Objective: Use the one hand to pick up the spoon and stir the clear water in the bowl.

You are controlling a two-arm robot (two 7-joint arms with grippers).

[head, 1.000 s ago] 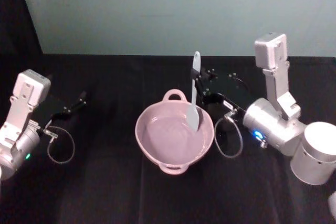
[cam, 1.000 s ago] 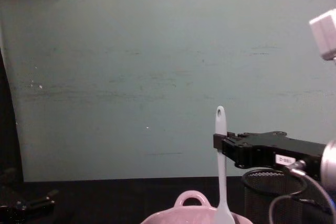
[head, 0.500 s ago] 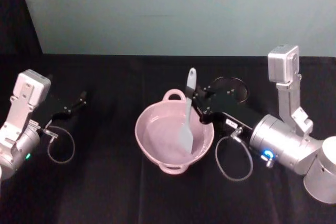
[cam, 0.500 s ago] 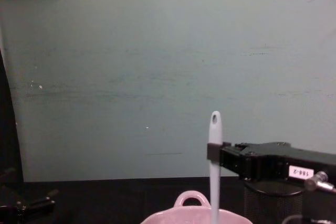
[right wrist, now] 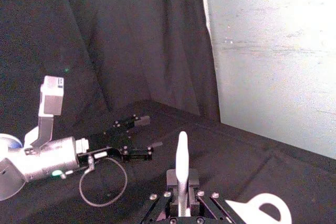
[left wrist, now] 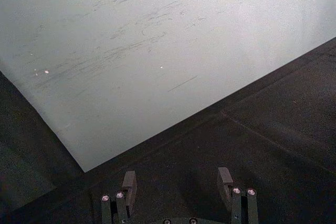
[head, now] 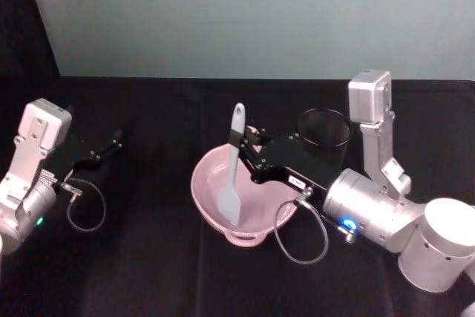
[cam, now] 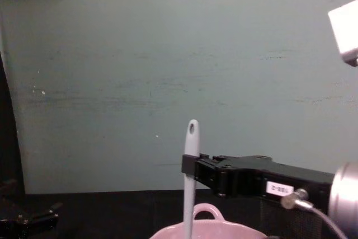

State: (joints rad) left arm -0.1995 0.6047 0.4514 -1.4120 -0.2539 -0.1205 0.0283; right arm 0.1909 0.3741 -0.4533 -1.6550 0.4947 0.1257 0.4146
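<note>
Right black narrow-fingered gripper (head: 249,159) pinches the long white plastic spoon (head: 231,183) near upright, with the paddle blade inside the pale pink glossy bowl (head: 200,177). Left gripper (head: 113,141) parked far left, fingers spread.

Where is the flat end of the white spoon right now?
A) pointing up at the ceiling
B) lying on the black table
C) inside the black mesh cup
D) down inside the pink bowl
D: the right gripper is shut on the handle of the spoon, and its flat end hangs down inside the bowl.
</note>
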